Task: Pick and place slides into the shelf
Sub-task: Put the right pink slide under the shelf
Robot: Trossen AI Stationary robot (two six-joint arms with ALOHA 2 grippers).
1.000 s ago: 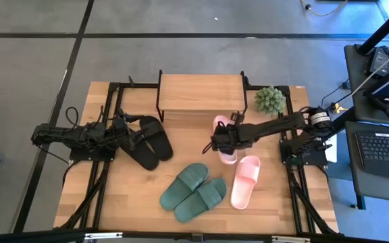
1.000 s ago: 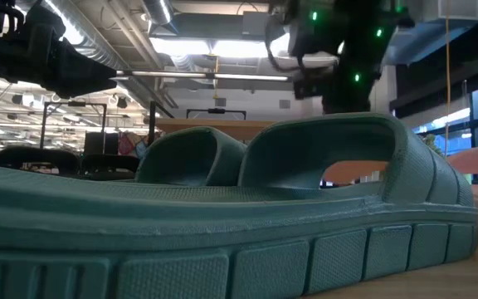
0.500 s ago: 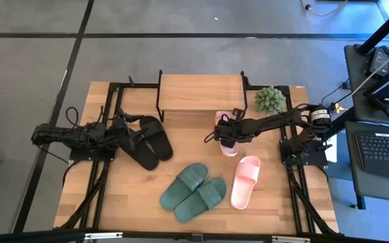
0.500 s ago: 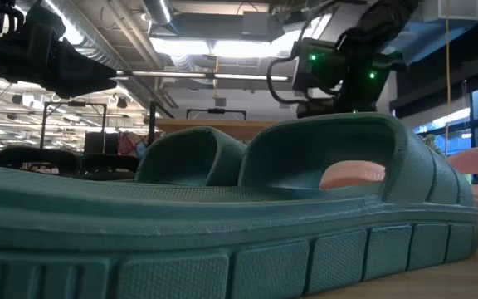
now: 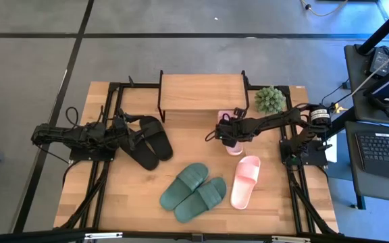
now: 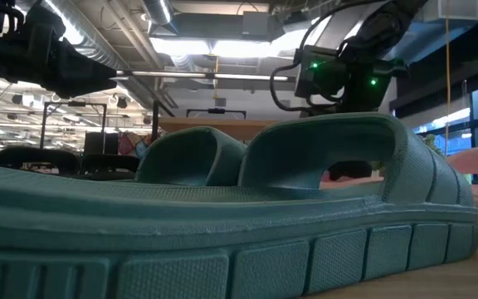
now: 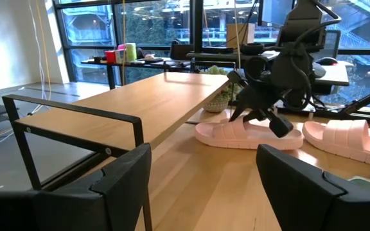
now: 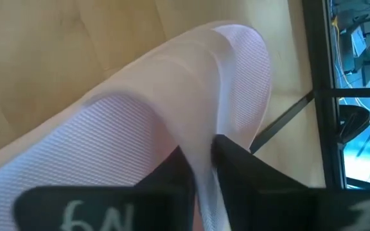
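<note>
The right gripper (image 5: 225, 133) has carried a light pink slide (image 5: 231, 143) from the open tabletop toward the shelf (image 5: 200, 92), and the slide's toe end now lies just under the shelf's near right corner, its heel trailing back beneath the gripper. In the right wrist view the two fingers (image 8: 236, 163) pinch the slide's strap (image 8: 191, 77), with only a thin fold of rubber between them; the grip looks to be just loosening, so this placement seems nearly done. The second pink slide (image 5: 244, 181) waits on the near side of the gripper. The left gripper (image 5: 121, 131) hovers wide open over the black slides (image 5: 147, 142), holding nothing.
</note>
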